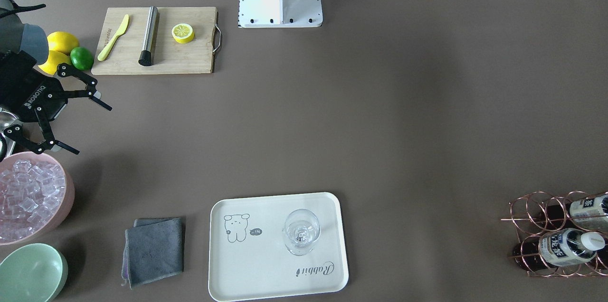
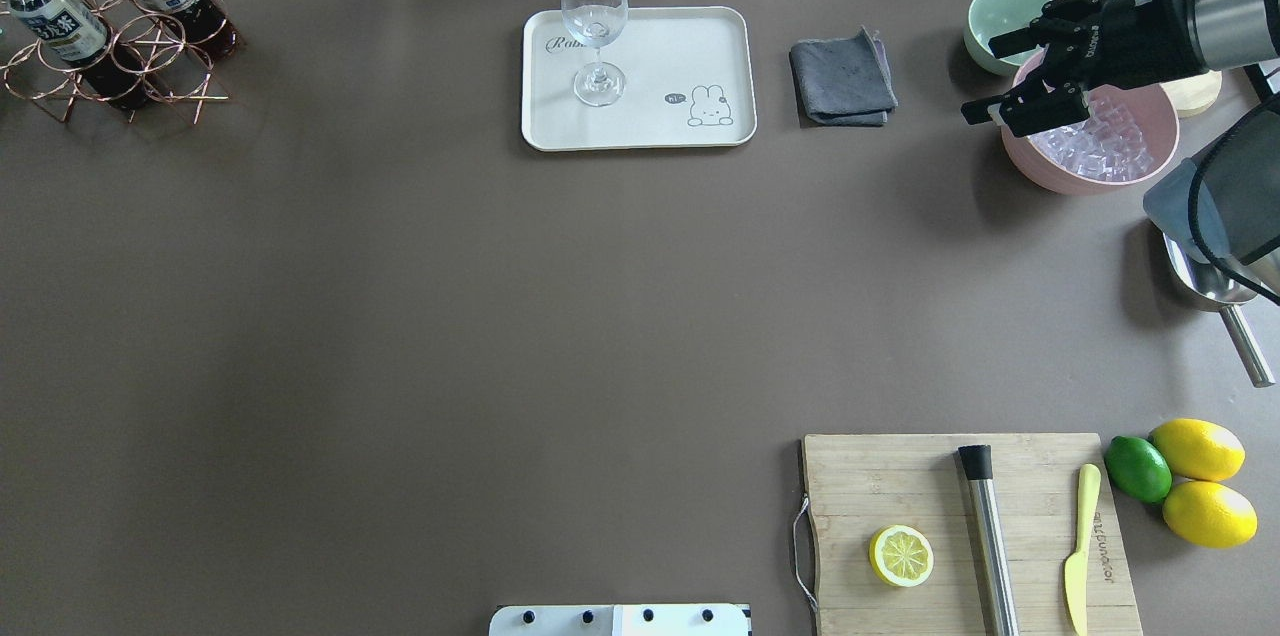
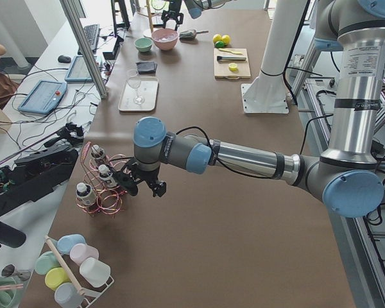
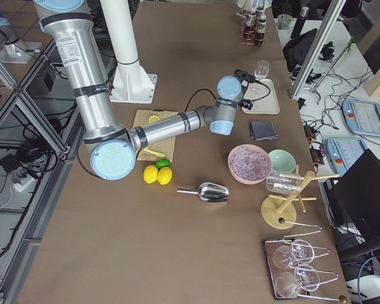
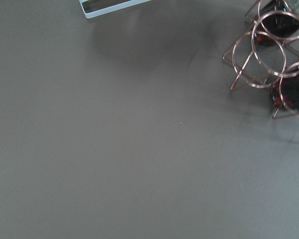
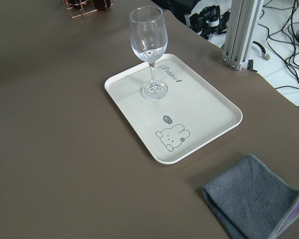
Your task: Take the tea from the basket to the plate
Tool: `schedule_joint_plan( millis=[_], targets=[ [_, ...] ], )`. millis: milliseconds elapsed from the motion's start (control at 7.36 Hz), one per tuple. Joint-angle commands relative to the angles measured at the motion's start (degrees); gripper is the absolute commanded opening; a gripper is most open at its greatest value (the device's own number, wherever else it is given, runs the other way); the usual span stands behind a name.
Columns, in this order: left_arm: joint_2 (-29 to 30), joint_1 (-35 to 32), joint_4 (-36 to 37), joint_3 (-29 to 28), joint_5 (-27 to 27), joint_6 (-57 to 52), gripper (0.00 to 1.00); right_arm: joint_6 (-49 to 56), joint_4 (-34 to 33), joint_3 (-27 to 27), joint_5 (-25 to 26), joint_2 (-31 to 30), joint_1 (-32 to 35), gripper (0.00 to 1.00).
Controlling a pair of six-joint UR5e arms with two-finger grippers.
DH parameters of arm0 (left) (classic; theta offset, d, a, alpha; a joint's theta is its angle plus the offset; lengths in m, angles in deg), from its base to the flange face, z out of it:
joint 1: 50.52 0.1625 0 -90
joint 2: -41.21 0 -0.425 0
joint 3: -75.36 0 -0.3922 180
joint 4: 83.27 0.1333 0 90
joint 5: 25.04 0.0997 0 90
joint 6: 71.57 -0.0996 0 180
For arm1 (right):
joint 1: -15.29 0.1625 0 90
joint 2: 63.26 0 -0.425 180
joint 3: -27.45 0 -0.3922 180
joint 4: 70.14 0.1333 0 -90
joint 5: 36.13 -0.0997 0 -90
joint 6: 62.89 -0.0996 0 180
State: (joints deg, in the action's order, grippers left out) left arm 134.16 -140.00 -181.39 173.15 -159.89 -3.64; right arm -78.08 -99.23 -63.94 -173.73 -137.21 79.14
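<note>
Well apart: edge-side basket (image 1: 546, 226) and plate (image 1: 266, 268); right claw (image 1: 92, 130) spread; left claw (image 3: 143, 187), spread too.

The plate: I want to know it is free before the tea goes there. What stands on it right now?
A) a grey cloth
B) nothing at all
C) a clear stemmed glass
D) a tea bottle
C: a clear stemmed glass stands upright on the plate, while the grey cloth lies beside it, off its rim.
</note>
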Motion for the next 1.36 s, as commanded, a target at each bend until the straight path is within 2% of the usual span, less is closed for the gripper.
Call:
schedule_joint_plan(
  millis=[0,272,408,680,951,1223],
  targets=[
    [6.96,-0.95,0.04,-1.8,0.12,19.48,0.97,-3.78,24.01,10.41,3.02,0.03,-0.12,1.0],
    [15.11,-0.95,0.04,-8.72,0.12,28.62,0.97,-6.75,33.71,11.93,5.4,0.47,-2.74,1.0],
    [17.15,-0.95,-0.05,-11.1,0.12,29.8,0.97,-10.52,37.58,11.93,5.41,1.17,-4.94,1.0],
    [23.38,-0.95,-0.05,-16.9,0.12,32.96,0.97,-11.0,44.97,11.76,6.01,2.75,-10.82,1.0],
    [27.17,-0.34,-3.1,-21.9,0.55,35.33,0.97,-10.82,44.92,11.49,6.46,5.82,-11.99,1.0],
    [27.46,1.59,-6.72,-22.81,4.41,38.15,0.97,-9.77,44.65,13.51,7.68,8.64,-12.43,1.0]
  ],
)
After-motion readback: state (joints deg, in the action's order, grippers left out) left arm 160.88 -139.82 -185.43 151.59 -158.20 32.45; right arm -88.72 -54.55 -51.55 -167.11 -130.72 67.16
